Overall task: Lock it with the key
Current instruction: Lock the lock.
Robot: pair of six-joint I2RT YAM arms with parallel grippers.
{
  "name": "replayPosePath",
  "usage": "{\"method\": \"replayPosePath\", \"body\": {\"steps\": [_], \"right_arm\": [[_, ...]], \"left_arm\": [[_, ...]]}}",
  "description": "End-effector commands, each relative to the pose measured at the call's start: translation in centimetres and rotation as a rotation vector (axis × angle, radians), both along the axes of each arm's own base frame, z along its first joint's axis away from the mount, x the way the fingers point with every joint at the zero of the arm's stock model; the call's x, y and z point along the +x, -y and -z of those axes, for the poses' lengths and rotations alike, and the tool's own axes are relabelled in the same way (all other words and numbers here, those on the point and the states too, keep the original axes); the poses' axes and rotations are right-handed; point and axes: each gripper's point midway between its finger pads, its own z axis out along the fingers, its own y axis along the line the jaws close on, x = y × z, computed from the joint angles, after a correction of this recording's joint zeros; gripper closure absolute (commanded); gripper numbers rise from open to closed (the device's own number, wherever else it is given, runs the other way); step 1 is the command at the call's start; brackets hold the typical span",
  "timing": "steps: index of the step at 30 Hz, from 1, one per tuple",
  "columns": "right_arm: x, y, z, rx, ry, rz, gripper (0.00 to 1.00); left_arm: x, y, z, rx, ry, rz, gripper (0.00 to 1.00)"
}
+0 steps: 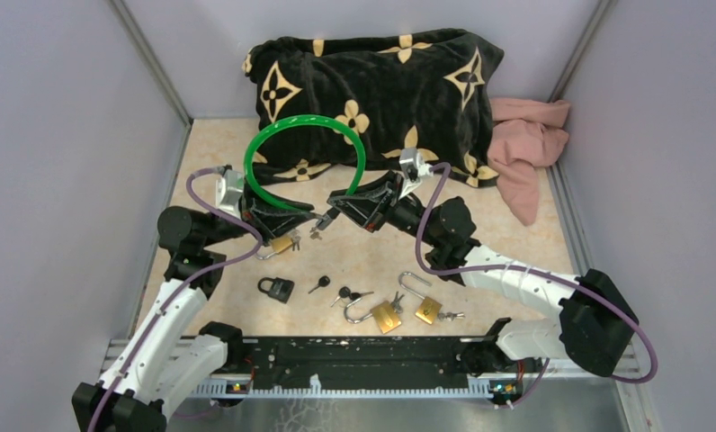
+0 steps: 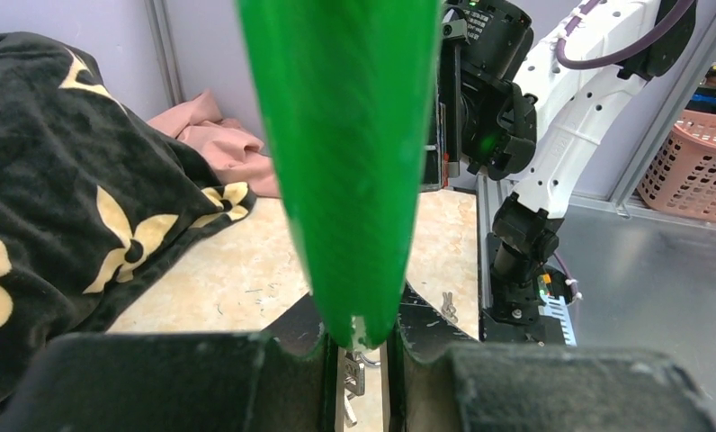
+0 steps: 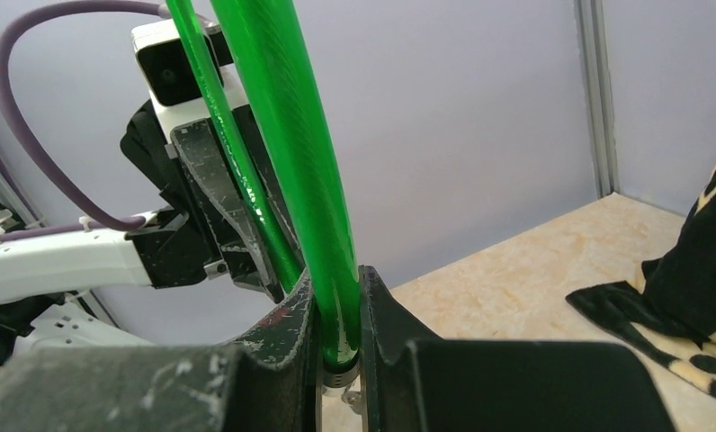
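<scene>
A black flower-patterned cushion lies at the far side of the tabletop. Both arms reach in from the near edge with bent elbows, their forearms converging towards the middle, high over the surface. The green cable loop arches up between them in front of the cushion. The left end effector is pinching one end of it, and the right end effector, facing it, is pinching the other. A brass padlock sits on the tabletop well below the left tips. Nearer the bases lie a black padlock, two open brass padlocks and loose keys.
</scene>
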Motion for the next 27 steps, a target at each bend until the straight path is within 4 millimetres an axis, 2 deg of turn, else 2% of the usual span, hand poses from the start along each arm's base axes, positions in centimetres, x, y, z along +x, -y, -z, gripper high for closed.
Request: {"method": "replayPosePath", "body": {"steps": [1, 9, 14, 17, 20, 23, 25, 27], "right_arm": [[-1.9, 0.7, -5.1, 0.135, 0.090, -0.036, 1.00], [-1.2, 0.1, -5.3, 0.210, 0.033, 0.000, 1.00], [0.4, 0.5, -5.3, 0.286, -0.051, 0.057, 1.00], [1.0, 0.6, -5.4, 0.328, -0.082, 0.063, 1.00], [1.2, 0.7, -5.7, 0.362, -0.104, 0.058, 1.00], [1.4, 1.0, -6.4, 0.408, -0.128, 0.053, 1.00], [1.4, 1.4, -7.0, 0.439, -0.137, 0.054, 1.00], [1.6, 1.9, -7.4, 0.465, -0.150, 0.067, 1.00]], "left_arm": [[-0.5, 0.1, -0.6, -0.015, 0.011, 0.029, 1.00], [0.9, 0.9, 0.4, -0.064, -0.010, -0.031, 1.00], [1.9, 2.1, 1.4, -0.042, 0.001, -0.050, 1.00], [2.9, 2.4, 1.8, -0.042, -0.051, -0.065, 1.00], [3.7, 2.7, 1.6, -0.032, -0.075, -0.076, 1.00], [4.7, 2.8, 1.6, -0.058, -0.187, -0.093, 1.00], [4.8, 3.0, 0.8, -0.101, -0.254, -0.069, 1.00], [4.2, 3.2, -0.7, -0.132, -0.221, -0.035, 1.00]]}}
